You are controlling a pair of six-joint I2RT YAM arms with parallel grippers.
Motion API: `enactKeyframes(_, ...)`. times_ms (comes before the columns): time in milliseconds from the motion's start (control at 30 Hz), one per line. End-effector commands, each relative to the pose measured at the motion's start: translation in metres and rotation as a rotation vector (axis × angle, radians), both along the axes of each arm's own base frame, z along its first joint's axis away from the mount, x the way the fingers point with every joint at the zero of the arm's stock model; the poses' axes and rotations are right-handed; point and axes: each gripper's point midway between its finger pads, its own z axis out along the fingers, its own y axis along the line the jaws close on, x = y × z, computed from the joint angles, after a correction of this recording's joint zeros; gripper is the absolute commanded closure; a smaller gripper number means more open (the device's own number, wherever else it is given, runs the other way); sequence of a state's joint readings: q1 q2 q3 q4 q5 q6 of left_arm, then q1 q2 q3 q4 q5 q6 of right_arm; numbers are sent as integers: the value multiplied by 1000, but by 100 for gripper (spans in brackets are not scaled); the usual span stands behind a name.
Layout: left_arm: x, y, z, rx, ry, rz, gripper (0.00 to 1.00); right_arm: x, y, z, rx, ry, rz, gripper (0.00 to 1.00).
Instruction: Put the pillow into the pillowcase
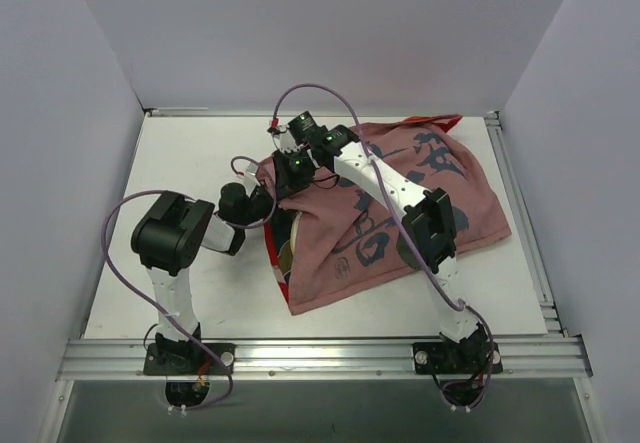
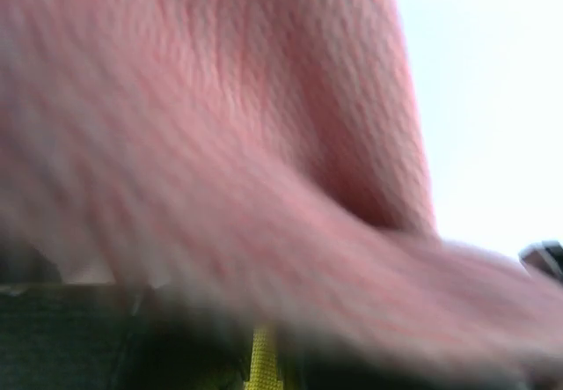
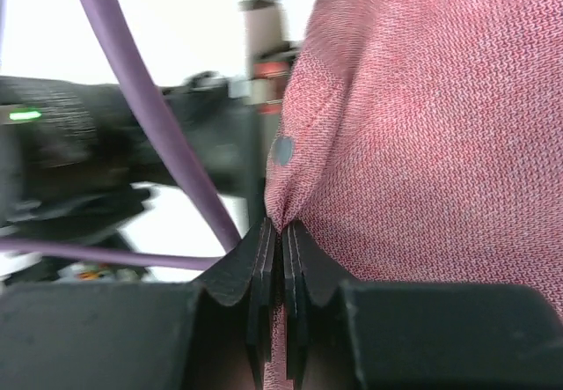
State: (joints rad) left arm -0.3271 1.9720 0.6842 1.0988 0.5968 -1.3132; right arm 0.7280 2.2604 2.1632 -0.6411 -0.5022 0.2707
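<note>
Pink cloth of one pillowcase [image 1: 400,203] covers the middle and the right half of the white surface [image 1: 200,153]. Its dull pink side faces up, with several dark-blue marks [image 1: 375,233] on it. One corner with a red hem [image 1: 445,120] lies close to the far edge, and the right side of the case comes near the right edge. The case looks thick and filled, but the pillow itself is not clearly seen. At the open left end one printed strip [image 1: 282,253] in red and pale colours shows. In the left wrist view one narrow yellow strip [image 2: 261,364] shows under the cloth; I cannot tell if it belongs to the pillow.

Two arms are there, each with one purple cable [image 1: 312,88]. The right arm [image 1: 390,188] stretches over the case toward its far left end. The right tool [image 3: 282,227] is closed, and its two fingers pinch a fold of the pink cloth between them. The left arm [image 1: 170,238] reaches from the left side to the same end of the case. The left tool [image 1: 268,199] is mostly covered. Its camera is filled with blurred pink cloth, so I cannot tell if it is open or closed.
</note>
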Motion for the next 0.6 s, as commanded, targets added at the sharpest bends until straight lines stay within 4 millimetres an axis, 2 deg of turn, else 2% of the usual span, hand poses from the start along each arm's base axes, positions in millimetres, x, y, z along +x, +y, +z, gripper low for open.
enactKeyframes(0,12,-25,50,-119,-151,-4,78,-74,37,65,264,184,124,100)
enactKeyframes(33,11,-18,46,-110,-134,-11,64,-61,20,63,261,209,71,100)
enactKeyframes(67,3,-10,47,-97,-138,-20,54,-64,6,41,221,260,48,100)
enactKeyframes(100,0,-1,49,-87,-150,-30,45,-60,-7,35,206,263,26,97)
enactKeyframes(133,-9,16,44,-70,-128,-64,33,-61,-19,35,197,249,33,92)
enactKeyframes(167,-23,30,50,-56,-139,-74,30,-61,-35,25,167,276,18,87)
enactKeyframes(200,-32,43,47,-8,-175,-91,22,-73,-49,7,121,312,25,70)
enactKeyframes(233,-48,53,37,22,-117,-142,21,-79,-58,6,105,301,42,60)
enactKeyframes(267,-48,78,51,90,-230,-126,21,-90,-69,0,68,279,100,42)
enactKeyframes(300,-59,88,42,116,-168,-146,21,-100,-83,-17,-3,274,110,35)
enactKeyframes(333,-63,97,46,139,-195,-157,21,-108,-92,-18,-39,255,133,31)
enactKeyframes(367,-67,110,63,196,-327,-190,21,-121,-102,-28,-87,241,196,25)
enactKeyframes(400,-68,114,68,218,-295,-209,21,-131,-110,-35,-119,239,238,24)
enactKeyframes(433,-67,117,76,255,-328,-221,20,-143,-126,-54,-197,238,293,24)
enactKeyframes(467,-55,128,75,398,-435,-205,20,-156,-142,-66,-275,255,355,24)
enactKeyframes(500,-56,133,66,455,-369,-211,19,-165,-154,-82,-339,216,491,24)
enactKeyframes(533,-40,137,83,505,-430,-195,18,-168,-181,-110,-479,251,531,26)
enactKeyframes(567,-30,141,78,553,-455,-198,19,-167,-195,-121,-539,268,552,29)
